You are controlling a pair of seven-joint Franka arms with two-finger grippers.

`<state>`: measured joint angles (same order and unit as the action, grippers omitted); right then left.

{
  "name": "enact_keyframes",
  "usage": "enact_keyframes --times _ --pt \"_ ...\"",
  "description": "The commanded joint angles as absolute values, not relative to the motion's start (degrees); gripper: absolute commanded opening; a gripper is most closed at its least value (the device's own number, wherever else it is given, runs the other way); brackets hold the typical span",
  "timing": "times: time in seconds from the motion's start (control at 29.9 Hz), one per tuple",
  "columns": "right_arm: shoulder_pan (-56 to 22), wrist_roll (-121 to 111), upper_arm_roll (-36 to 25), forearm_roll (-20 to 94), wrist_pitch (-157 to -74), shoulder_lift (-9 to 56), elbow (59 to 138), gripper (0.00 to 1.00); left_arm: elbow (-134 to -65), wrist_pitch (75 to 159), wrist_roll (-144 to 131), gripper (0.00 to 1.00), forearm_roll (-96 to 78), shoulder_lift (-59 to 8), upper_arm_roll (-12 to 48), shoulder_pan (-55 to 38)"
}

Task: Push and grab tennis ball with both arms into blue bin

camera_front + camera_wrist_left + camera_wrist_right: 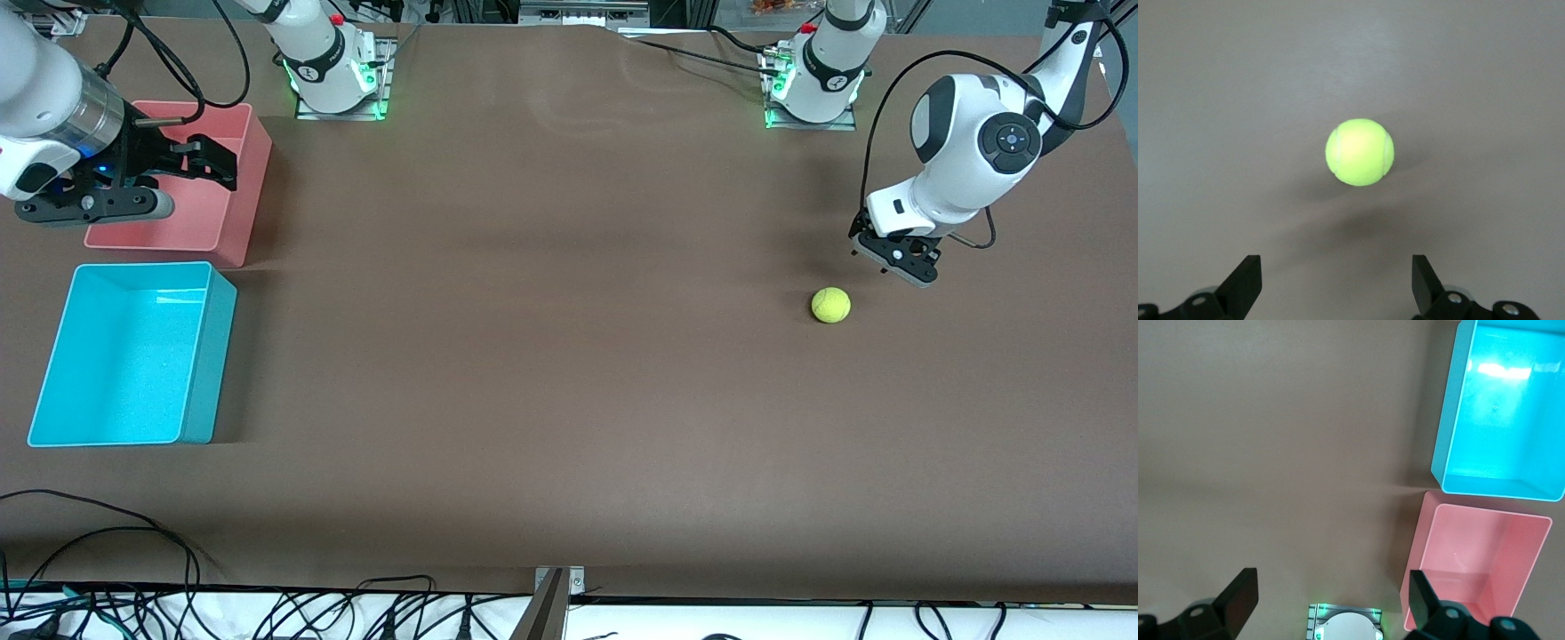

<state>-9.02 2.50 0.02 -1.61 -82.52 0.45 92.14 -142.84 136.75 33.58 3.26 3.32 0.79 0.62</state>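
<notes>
Your left gripper hangs low over the desk, fingers spread w/ nothing between them. The tennis ball sits on the desk just ahead of it, apart from both fingers, not gripped. Your right gripper waits over the pink bin, fingers spread, empty. The blue bin stands beside the pink bin, well apart from ball.

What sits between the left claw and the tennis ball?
Nothing: the left wrist view shows only bare brown table between the left claw and the tennis ball.
</notes>
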Motion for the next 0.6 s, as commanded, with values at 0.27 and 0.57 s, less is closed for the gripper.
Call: enact_keyframes --times 0.27,0.57 --pt "-8.8 1.8 -0.1 -2.2 -81.2 0.7 90.8 1.0 -143.8 140.1 44.0 0.0 6.1 1.2 0.9 2.3" --pt "-8.8 1.9 -0.1 -2.2 -81.2 0.7 90.8 1.0 -143.7 143.1 49.9 0.0 14.6 -0.1 1.0 2.3"
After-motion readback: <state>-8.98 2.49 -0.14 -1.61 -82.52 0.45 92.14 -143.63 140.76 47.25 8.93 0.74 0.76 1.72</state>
